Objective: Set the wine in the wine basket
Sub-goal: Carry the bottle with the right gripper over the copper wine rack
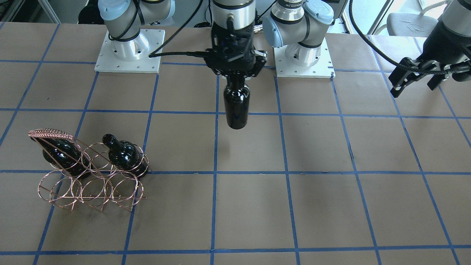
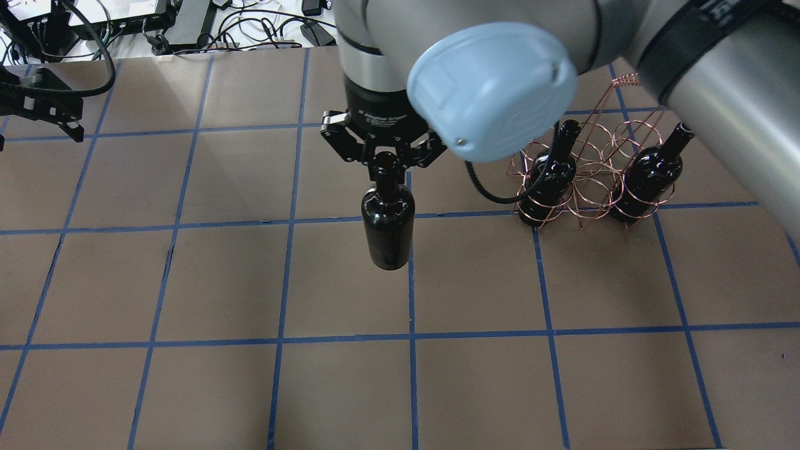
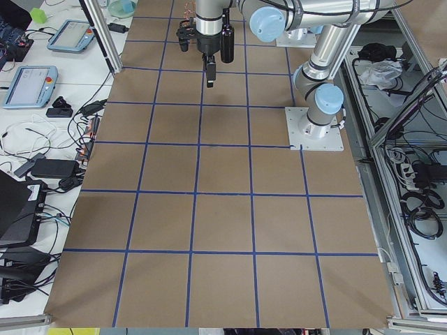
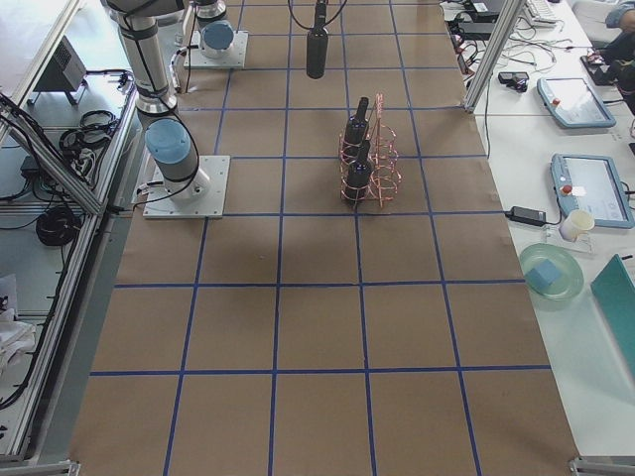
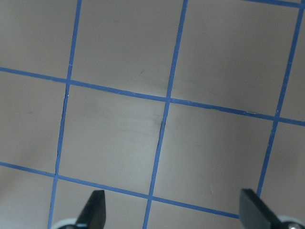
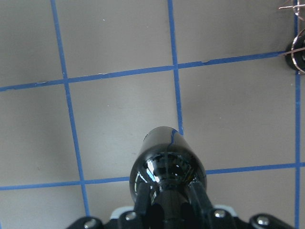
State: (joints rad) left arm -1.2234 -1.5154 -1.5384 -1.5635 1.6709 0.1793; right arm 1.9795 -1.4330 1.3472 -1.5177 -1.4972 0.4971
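My right gripper [image 2: 387,159] is shut on the neck of a glossy near-black wine bottle [image 2: 387,231] and holds it upright above the middle of the table; it also shows in the front view [image 1: 236,105] and the right wrist view [image 6: 167,167]. The copper-pink wire wine basket [image 2: 594,181] stands to its right on the table, also seen in the front view [image 1: 92,184]. Two like bottles [image 2: 550,181] [image 2: 647,175] lie slanted in its rings. My left gripper [image 1: 415,79] is open and empty, far off at the table's left side; its fingertips [image 5: 95,205] stand wide apart.
The table is brown paper with a blue tape grid [image 2: 412,337]. The two arm bases [image 1: 128,51] [image 1: 303,55] sit at the robot's edge. Cables and devices [image 2: 187,19] lie beyond the far edge.
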